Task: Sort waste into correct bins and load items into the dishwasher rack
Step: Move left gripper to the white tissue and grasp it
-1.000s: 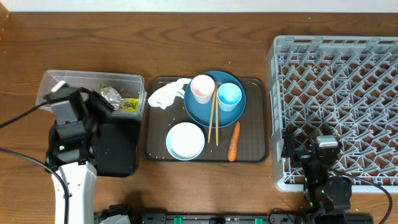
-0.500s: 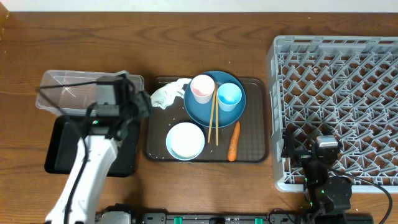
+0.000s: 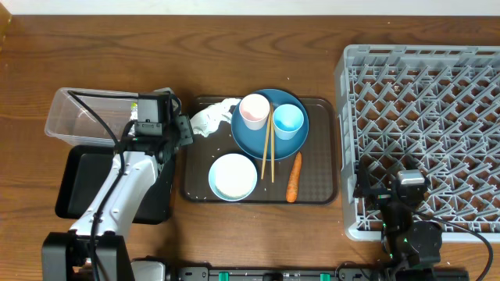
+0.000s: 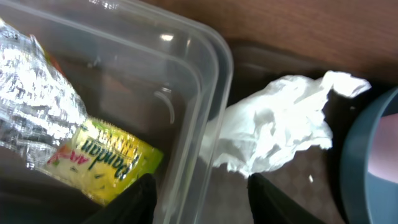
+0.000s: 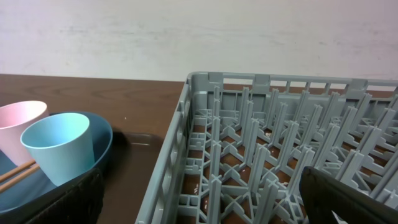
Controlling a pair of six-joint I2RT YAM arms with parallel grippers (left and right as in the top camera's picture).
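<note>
A brown wooden table [image 3: 258,55] with dark, streaky grain filled the overhead view, and a narrow pale strip [image 3: 312,6] ran along its far edge. Behind the table stood a plain off-white wall [image 5: 186,37], faintly mottled, under soft, even light.

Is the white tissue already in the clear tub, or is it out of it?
Out. The white tissue lies on the brown tray, outside the clear tub rim; foil and a yellow wrapper lie inside.

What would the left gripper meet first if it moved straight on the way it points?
Probably the clear tub's rim, just ahead of the left gripper; the crumpled white tissue lies close beside that line, and depth is unclear.
</note>
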